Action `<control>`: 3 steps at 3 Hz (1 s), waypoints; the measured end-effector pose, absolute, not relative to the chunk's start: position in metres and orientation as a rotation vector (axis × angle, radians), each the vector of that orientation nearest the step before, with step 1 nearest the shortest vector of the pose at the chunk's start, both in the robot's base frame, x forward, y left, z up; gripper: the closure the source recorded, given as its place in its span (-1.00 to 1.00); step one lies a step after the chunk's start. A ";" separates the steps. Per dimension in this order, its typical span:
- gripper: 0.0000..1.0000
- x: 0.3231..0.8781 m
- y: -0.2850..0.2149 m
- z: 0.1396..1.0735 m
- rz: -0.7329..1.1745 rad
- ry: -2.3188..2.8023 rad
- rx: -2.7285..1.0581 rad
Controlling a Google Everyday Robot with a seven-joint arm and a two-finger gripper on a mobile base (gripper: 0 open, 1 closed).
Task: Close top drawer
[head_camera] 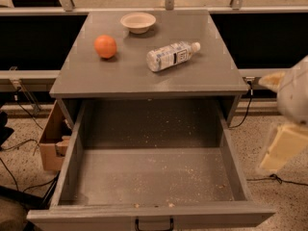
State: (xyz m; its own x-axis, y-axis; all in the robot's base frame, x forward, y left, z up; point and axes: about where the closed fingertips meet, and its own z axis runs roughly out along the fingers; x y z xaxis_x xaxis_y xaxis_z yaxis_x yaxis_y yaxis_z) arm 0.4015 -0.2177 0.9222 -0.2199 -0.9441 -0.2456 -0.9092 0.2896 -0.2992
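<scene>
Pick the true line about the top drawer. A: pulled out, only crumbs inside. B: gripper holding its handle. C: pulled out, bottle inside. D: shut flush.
A: the top drawer stands pulled out with only crumbs inside; the bottle lies on the cabinet top, and the gripper hangs right of the drawer, touching nothing.

dim warm light, end effector (284, 146) blurred at right

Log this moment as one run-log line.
top drawer: pulled out, not yet closed | end effector: right of drawer, no contact seen | cabinet top: orange, bowl, bottle lying down
</scene>
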 end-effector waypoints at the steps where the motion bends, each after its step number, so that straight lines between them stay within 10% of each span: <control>1: -1.00 0.373 -0.224 0.872 -0.133 2.210 -1.590; 3: -0.22 0.270 -0.234 0.751 -0.002 2.394 -1.487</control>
State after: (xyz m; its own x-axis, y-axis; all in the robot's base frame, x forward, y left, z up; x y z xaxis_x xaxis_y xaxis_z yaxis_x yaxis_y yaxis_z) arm 0.2695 -0.2338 0.7513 -0.4060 -0.8733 -0.2693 -0.8728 0.4579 -0.1692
